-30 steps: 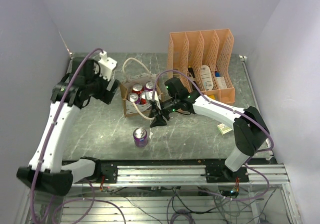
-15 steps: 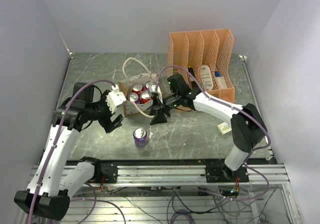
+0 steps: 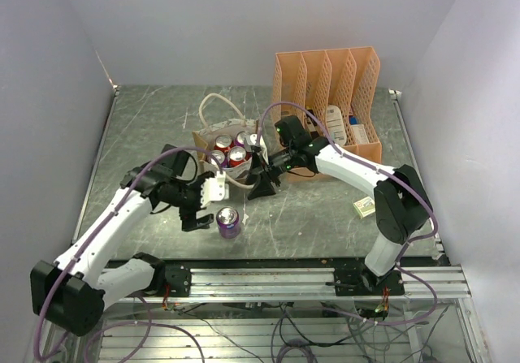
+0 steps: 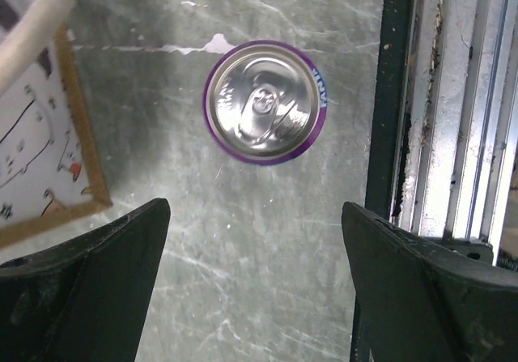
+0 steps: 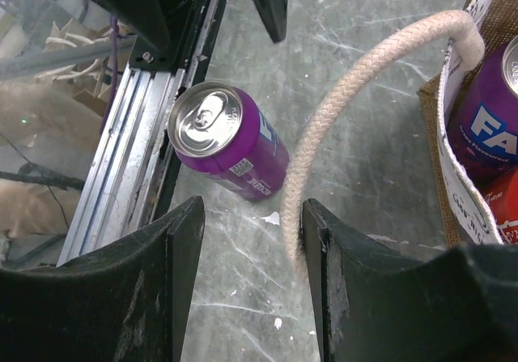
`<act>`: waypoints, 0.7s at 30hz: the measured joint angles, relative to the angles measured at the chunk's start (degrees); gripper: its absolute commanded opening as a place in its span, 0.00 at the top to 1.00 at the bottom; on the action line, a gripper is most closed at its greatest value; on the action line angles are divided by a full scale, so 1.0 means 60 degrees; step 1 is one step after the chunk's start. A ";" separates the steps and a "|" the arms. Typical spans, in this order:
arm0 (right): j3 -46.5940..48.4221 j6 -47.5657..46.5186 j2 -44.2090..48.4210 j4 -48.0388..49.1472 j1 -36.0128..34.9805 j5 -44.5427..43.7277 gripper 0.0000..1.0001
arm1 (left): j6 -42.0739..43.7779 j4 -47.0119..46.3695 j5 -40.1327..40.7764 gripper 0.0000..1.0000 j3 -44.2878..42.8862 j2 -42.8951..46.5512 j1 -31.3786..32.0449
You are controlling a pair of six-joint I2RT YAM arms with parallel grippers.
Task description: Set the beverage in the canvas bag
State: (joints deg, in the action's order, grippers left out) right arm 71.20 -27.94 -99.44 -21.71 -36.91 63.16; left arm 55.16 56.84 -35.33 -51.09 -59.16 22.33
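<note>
The beverage, a purple can (image 3: 228, 222), stands upright on the table in front of the canvas bag (image 3: 213, 144). The bag has brown edges and cream rope handles and holds several cans. My left gripper (image 3: 205, 209) is open and empty, just left of the can. In the left wrist view the can's top (image 4: 265, 101) lies ahead of the open gripper (image 4: 255, 216), beyond the fingertips. My right gripper (image 3: 262, 186) is open beside the bag's right side. In the right wrist view a rope handle (image 5: 356, 95) runs between the spread fingers (image 5: 252, 216), against the right one, with the purple can (image 5: 231, 139) beyond.
An orange file organizer (image 3: 329, 103) stands at the back right with items in it. A small box (image 3: 365, 208) lies near the right arm. The metal rail (image 3: 268, 280) runs along the near edge, close to the can (image 4: 437, 135).
My left arm has swung from beside the bag's left side down to the front and now sits low beside the purple can. My right gripper has barely moved.
</note>
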 measured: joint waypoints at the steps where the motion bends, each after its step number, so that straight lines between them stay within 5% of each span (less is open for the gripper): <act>1: 0.0000 -0.0040 -0.0025 -0.0033 0.0007 0.0011 0.48 | 0.0055 -0.0087 0.0069 0.01 0.0066 -0.0113 0.0219; 21: 0.0000 -0.0244 -0.0153 -0.0138 0.0018 -0.0175 0.49 | 0.0302 -0.2127 0.0678 0.05 0.0616 -0.1767 0.2302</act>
State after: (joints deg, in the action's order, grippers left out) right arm 71.20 -29.41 -100.36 -22.55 -36.80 62.11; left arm 56.97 44.07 -31.27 -47.40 -69.76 36.14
